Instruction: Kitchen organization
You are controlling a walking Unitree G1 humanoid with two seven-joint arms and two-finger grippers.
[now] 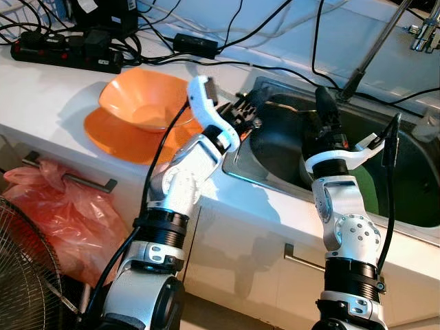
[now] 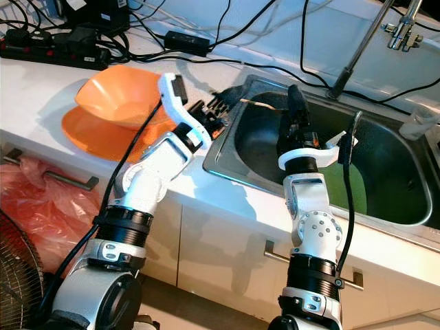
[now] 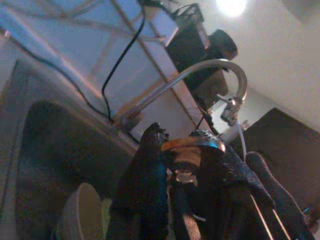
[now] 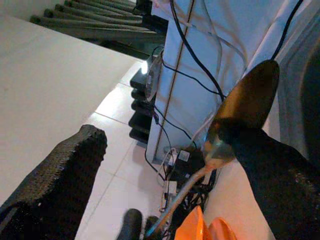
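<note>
- Currently, the left gripper (image 1: 245, 113) sat at the sink (image 1: 242, 161) rim beside the orange bowl (image 1: 142, 102); finger state could not be determined.
- Right gripper (image 4: 165, 165) fingers stood apart above the basin, a spoon (image 4: 243, 107) against one finger.

Power strip (image 1: 65, 49) and black cables (image 1: 227, 38) lie on the counter's rear. Red plastic bag (image 1: 58, 213) hangs below; fan (image 1: 24, 275) beside it.

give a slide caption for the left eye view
Both arms reach over the steel sink beside a stacked orange bowl.
</note>
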